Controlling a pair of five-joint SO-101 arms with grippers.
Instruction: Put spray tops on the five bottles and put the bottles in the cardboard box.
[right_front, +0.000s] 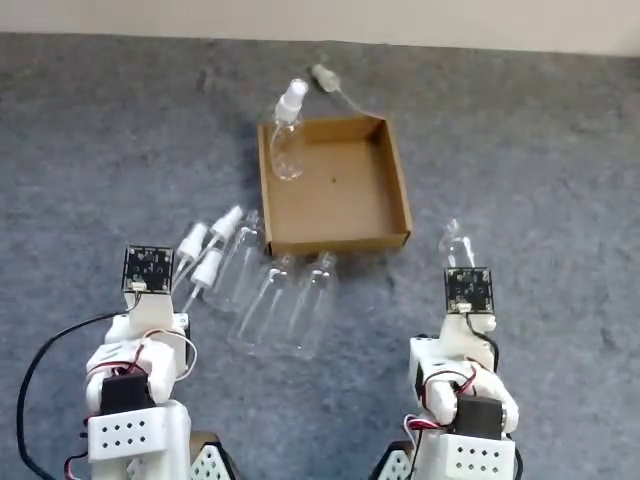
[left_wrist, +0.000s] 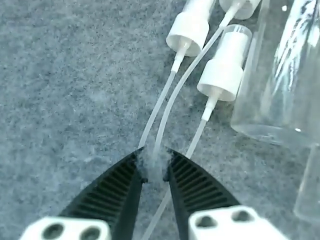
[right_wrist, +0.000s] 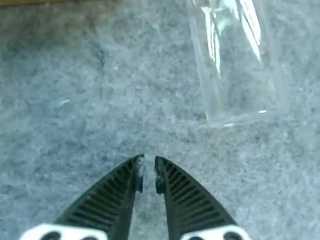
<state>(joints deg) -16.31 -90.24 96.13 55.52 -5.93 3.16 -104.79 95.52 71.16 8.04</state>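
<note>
Left jaws shut at tubes of spray tops (left_wrist: 222, 75); right jaws almost-together behind bottle (right_wrist: 235, 60).

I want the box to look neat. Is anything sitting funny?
Yes. One capped bottle lies across the far rim of the box, its top poking out instead of resting inside. A loose spray top also lies behind the box, apart from the other three tops.

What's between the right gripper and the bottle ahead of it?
Bare grey carpet separates right gripper and bottle, shown in the right wrist view.
</note>
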